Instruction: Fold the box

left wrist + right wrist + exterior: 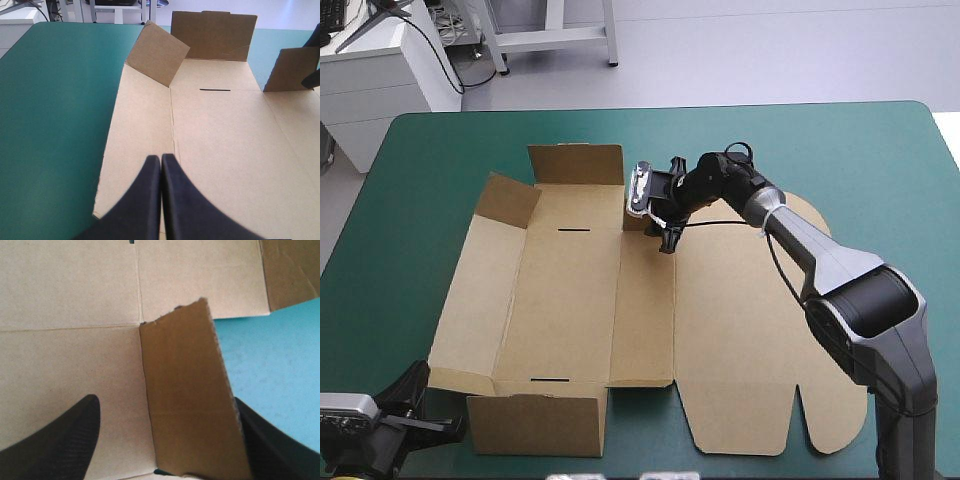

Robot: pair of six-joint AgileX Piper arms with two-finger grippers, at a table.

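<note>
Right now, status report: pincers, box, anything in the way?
Left pincer shut, at near edge of box. Right pincer open, straddling raised small flap. Some walls up, lid flat. No obstruction seen.

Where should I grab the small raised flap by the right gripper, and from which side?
Probably by the flap's free ragged tip, coming down from above. It stands up from the box, hinged along its base crease, so only the tip and side edges are free. The right gripper has its open fingers on either side of it.
</note>
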